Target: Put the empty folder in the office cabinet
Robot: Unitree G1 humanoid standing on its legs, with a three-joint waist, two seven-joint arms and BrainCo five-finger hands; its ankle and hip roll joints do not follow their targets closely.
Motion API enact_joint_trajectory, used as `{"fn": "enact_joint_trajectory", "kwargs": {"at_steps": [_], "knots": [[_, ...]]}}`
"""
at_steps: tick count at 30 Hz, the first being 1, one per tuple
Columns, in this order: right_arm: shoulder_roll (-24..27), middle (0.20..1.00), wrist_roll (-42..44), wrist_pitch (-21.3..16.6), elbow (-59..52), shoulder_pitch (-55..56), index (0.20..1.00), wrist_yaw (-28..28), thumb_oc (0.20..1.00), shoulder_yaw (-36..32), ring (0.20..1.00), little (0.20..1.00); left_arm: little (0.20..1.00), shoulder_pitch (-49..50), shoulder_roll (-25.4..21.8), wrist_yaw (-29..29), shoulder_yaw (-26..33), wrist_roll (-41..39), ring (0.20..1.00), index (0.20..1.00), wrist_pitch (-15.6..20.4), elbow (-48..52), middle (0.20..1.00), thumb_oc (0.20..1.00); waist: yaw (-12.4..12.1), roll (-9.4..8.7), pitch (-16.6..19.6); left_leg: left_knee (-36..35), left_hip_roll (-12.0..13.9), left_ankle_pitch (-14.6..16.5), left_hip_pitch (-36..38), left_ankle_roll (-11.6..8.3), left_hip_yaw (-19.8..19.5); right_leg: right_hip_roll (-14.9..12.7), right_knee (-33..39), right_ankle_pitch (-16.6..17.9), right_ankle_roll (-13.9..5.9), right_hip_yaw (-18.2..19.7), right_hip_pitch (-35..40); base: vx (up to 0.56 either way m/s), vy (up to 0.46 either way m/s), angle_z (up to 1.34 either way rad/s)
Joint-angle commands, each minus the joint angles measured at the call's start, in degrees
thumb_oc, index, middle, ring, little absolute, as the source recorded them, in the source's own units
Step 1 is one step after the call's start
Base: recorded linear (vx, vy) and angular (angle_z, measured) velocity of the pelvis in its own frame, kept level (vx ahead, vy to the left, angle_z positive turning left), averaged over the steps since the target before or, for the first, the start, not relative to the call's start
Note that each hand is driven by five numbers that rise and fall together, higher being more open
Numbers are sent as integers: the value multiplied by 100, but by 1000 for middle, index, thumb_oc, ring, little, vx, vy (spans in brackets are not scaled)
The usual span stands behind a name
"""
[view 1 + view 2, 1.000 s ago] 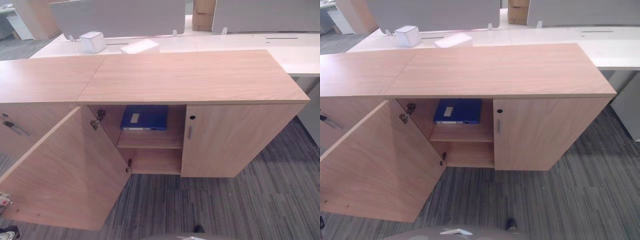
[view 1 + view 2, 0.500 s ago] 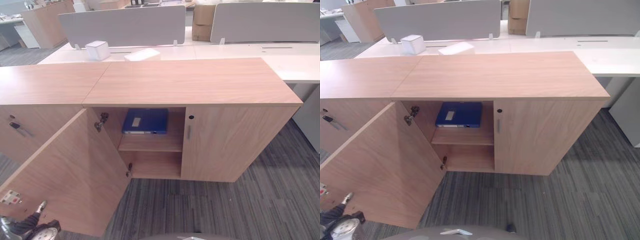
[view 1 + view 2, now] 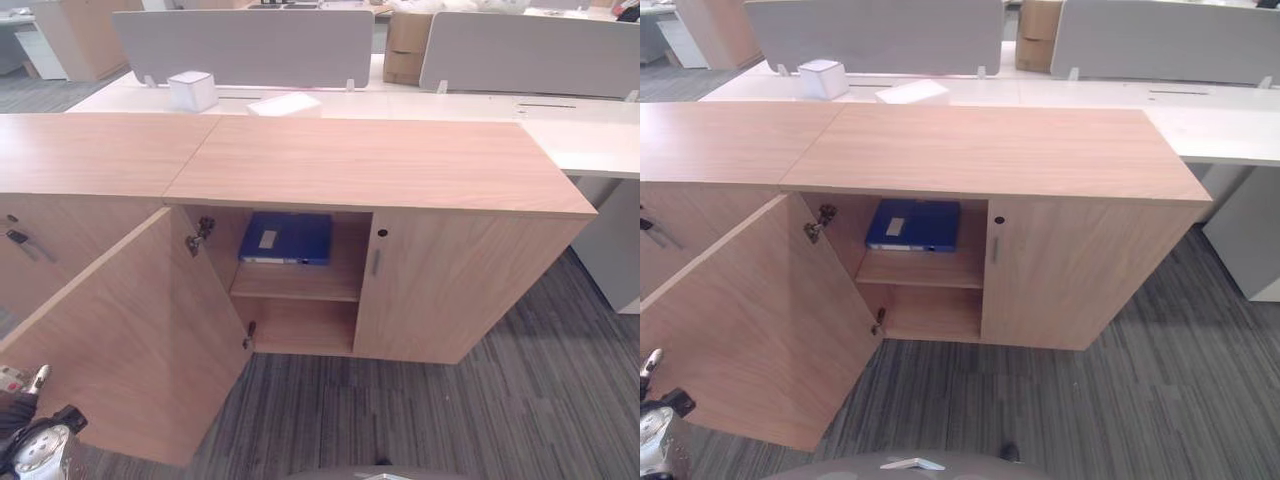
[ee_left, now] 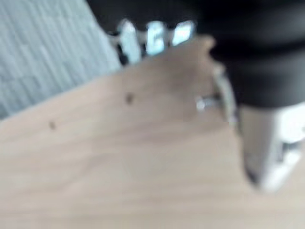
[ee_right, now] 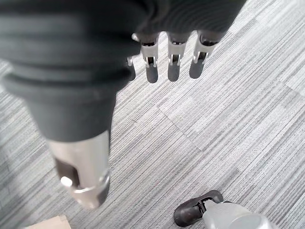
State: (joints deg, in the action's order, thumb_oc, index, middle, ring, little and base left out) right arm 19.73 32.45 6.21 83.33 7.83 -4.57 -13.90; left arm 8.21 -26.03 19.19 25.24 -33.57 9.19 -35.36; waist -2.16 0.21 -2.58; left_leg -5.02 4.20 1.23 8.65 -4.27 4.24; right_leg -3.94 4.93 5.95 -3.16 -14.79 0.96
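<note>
A blue folder with a white label lies flat on the upper shelf of the wooden office cabinet. The cabinet's left door stands swung wide open, while its right door is closed. My left hand is by the open door's top outer corner. In the left wrist view its fingers sit relaxed close against the door's wood and grip nothing. My right hand hangs over the striped grey carpet with straight fingers and holds nothing.
A second wooden cabinet adjoins on the left, with a key in its door. Behind stands a white desk with a white box and grey partitions. Carpet floor lies in front of the cabinet.
The camera has shifted. My left hand is still at the lower left by the open door. The folder and both doors are as before.
</note>
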Motion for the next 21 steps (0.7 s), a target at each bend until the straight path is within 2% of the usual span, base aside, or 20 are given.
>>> {"fn": "enact_joint_trajectory", "kwargs": {"at_steps": [1, 3, 4, 8, 9, 10, 11, 13, 15, 21], "knots": [[51, 1000, -237, -27, 377, -489, 1000, -48, 1000, 183, 1000, 1000, 1000, -685, 36, -999, -850, -133, 1000, 1000, 444, 740, 1000, 1000, 420, -96, 88, 2, -252, 513, 43, 165, 115, -225, 7, -215, -460, 479, 28, 13, 4, 4], [56, 1000, -297, -11, 413, -471, 1000, -74, 1000, 185, 1000, 1000, 1000, -728, 169, -1178, -1072, -154, 1000, 1000, 409, 900, 1000, 1000, 452, -107, 96, 2, -253, 521, 53, 170, 121, -223, 7, -212, -463, 491, 36, 8, -1, 8], [62, 1000, -372, 32, 494, -482, 1000, -129, 1000, 190, 1000, 1000, 1000, -845, 351, -1479, -1471, -175, 1000, 1000, 307, 911, 1000, 1000, 507, -114, 109, 2, -260, 526, 60, 183, 146, -225, 7, -199, -464, 532, 31, 8, 3, 14], [55, 1000, -365, 46, 519, -514, 1000, -164, 1000, 227, 1000, 1000, 1000, -1102, 479, -1652, -1819, -250, 1000, 1000, 283, 935, 1000, 1000, 560, -114, 124, 2, -264, 544, 86, 192, 181, -220, 7, -195, -466, 580, 36, 7, 1, 8], [84, 1000, -233, 64, 520, -440, 1000, -373, 1000, -20, 1000, 1000, 1000, -110, 127, -2458, -1172, -1137, 1000, 1000, 142, 2322, 1000, 1000, 455, -82, 96, 2, -264, 542, 92, 205, 166, -231, 7, -182, -472, 579, 52, -4, 17, -9], [84, 1000, -232, 64, 521, -438, 1000, -373, 1000, -15, 1000, 1000, 1000, -102, 127, -2458, -1168, -1138, 1000, 1000, 139, 2326, 1000, 1000, 459, -82, 100, 2, -264, 542, 92, 205, 165, -231, 7, -182, -472, 578, 51, -10, 22, -24], [78, 1000, -188, 93, 594, -389, 1000, -428, 1000, -118, 1000, 1000, 1000, 176, 102, -2495, -1173, -1094, 1000, 1000, 102, 2900, 1000, 1000, 422, -73, 101, 2, -267, 545, 94, 209, 156, -234, 7, -175, -482, 570, 54, 4, 5, -21], [46, 1000, -196, 115, 673, -380, 1000, -459, 1000, -101, 1000, 1000, 1000, 452, 315, -2776, -1501, -1123, 1000, 1000, -94, 3450, 1000, 1000, 426, -64, 106, 2, -273, 544, 103, 224, 161, -236, 7, -171, -480, 586, 54, 6, 2, 9], [55, 1000, -134, 162, 745, -407, 1000, -510, 1000, -148, 1000, 1000, 1000, 630, 477, -3241, -1828, -1642, 1000, 1000, -327, 4036, 1000, 1000, 451, -51, 94, 2, -275, 542, 108, 246, 166, -237, 7, -160, -486, 600, 59, 11, 7, 31], [61, 1000, -3, 200, 836, -372, 1000, -519, 1000, -200, 1000, 1000, 1000, 676, 558, -3517, -2390, -2297, 1000, 1000, -593, 4598, 1000, 1000, 490, -42, 62, 2, -285, 555, 110, 270, 188, -242, 7, -153, -502, 631, 58, 1, 3, 22]]}}
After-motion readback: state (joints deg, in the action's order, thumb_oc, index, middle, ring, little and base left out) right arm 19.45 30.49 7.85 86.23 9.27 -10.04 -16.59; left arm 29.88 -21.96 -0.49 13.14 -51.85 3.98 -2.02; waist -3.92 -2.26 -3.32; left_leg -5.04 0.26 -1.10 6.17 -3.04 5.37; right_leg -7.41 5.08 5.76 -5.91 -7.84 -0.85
